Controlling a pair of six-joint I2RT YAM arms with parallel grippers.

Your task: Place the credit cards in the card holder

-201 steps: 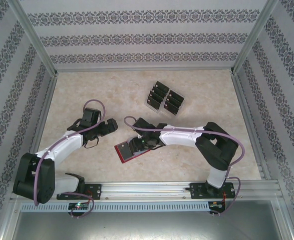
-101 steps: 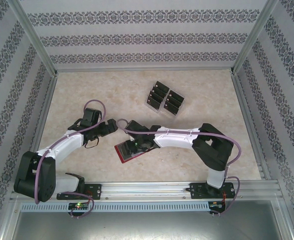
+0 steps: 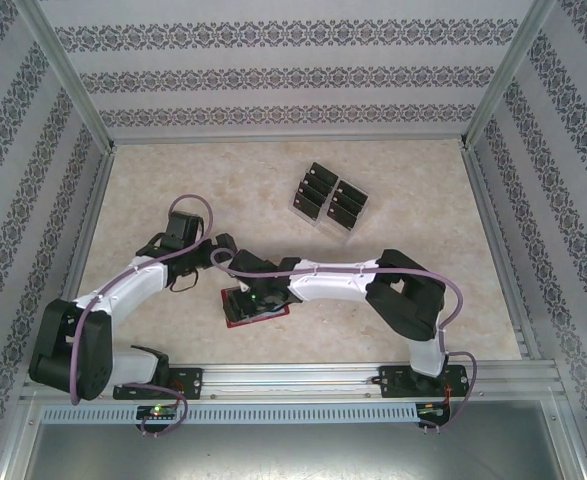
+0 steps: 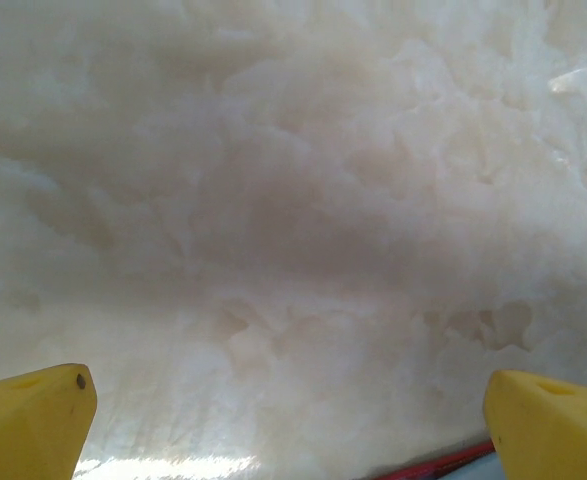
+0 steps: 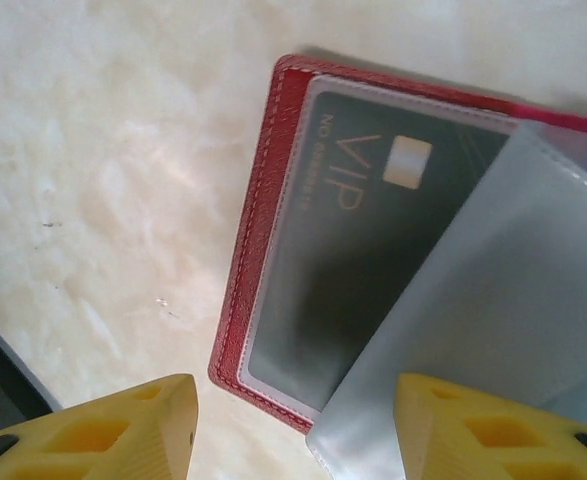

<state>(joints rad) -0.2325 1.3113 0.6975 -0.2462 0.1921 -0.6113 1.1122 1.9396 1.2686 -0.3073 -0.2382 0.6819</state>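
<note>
The red wallet (image 3: 237,314) lies open on the table (image 3: 423,210). In the right wrist view we see one black card (image 5: 373,250) with gold letters "VIP" sitting inside the wallet's clear pocket. A grey-blue flap (image 5: 503,300) of the wallet covers one part of this card. Well apart from the wallet, toward the far wall, is a clear stand (image 3: 301,211), and the other black cards (image 3: 319,185) stand in its slots in two rows.

The right gripper (image 3: 258,293) hangs directly above the wallet. Its yellow fingers (image 5: 103,430) are about half apart and nothing is clamped between them. The flap reaches up to one finger, but we cannot tell if they touch. The left gripper (image 3: 221,248) is just beside the wallet, on its far left side. Its fingers (image 4: 33,420) are spread wide over bare table and hold nothing.
</note>
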